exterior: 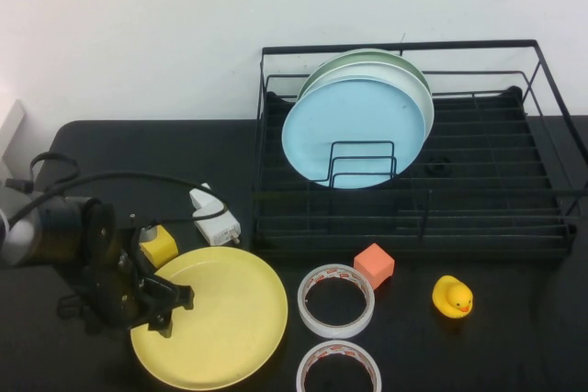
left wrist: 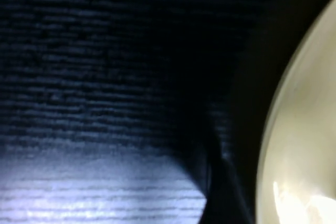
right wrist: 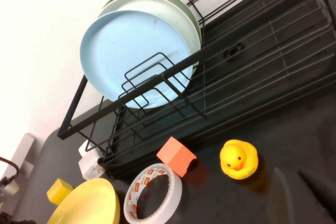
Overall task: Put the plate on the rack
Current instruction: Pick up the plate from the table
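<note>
Your left gripper is sitting low at the near-left rim of the plate; its jaws are closing but not yet gripping that rim. The plate, plain matte yellow with a shallow raised rim, is lying flat on the table, extending right of the jaws. Beyond it, the rack is holding a light blue plate and pale green plates upright. Your right gripper is not showing.

- One yellow plate on the counter
- Three plates upright in one rack: one light blue plate, two pale green plates
- Two tape rolls
- One orange cube
- One rubber duck
- One yellow block
- One left gripper at the yellow plate's left edge; the right gripper is out of view
</note>
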### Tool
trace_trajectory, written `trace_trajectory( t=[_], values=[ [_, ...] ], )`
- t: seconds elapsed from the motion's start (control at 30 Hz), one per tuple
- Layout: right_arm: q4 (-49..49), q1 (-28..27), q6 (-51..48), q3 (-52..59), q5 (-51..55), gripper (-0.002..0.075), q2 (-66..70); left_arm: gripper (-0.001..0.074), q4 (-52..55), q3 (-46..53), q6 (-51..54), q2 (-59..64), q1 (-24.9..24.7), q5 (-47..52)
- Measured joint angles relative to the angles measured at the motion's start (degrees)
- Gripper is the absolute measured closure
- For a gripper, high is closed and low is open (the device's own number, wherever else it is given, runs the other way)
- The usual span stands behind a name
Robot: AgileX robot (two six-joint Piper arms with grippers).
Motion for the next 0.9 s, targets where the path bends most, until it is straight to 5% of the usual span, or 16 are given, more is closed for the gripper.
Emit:
trace_trajectory(
  t=[0.47,0.9],
  values=[
    [0.00,0.00,-0.46,0.00,0.00,0.0715,0.00,0.0680,-0.55,-0.75,0.23,1.36,0.04,-2.73],
    [0.00,0.00,-0.62,0.00,0.00,0.0715,0.00,0.0718,-11.76,-1.07,11.56,0.40,2.84,-0.03]
  ],
)
